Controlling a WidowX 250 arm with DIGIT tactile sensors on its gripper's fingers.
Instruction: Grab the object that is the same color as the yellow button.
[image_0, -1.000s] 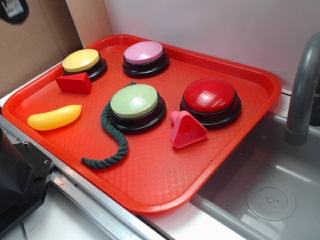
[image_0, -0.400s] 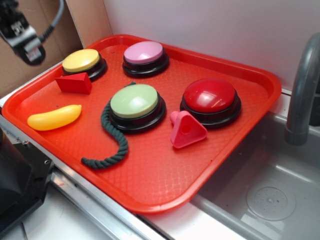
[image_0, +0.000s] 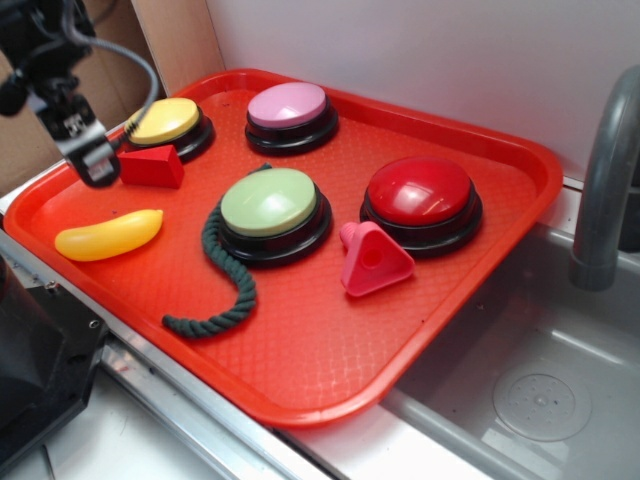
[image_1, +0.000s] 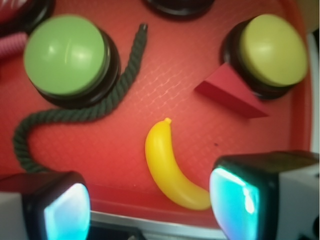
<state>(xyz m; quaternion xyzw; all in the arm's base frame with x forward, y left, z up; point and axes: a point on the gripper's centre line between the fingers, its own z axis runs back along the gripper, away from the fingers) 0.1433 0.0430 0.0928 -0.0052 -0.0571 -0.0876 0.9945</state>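
Gripper (image_1: 150, 205) spread wide, holding nothing, both pads (image_1: 240, 197) apart at the bottom of the wrist view. Hovering over the near-left corner of the red tray (image_0: 330, 360), beside the red wedge block (image_0: 150, 166) in the exterior view. Yellow toy banana (image_1: 172, 167) lying flat on the tray between and just ahead of the pads, its lower end close to the right pad, not touched. Long axis running diagonally in the wrist view, stem tip up toward the wedge and yellow button (image_1: 272, 50), curve bulging toward the lower left. Dark green rope (image_1: 85, 107) curling around the green button (image_1: 65, 55), well apart from the banana.
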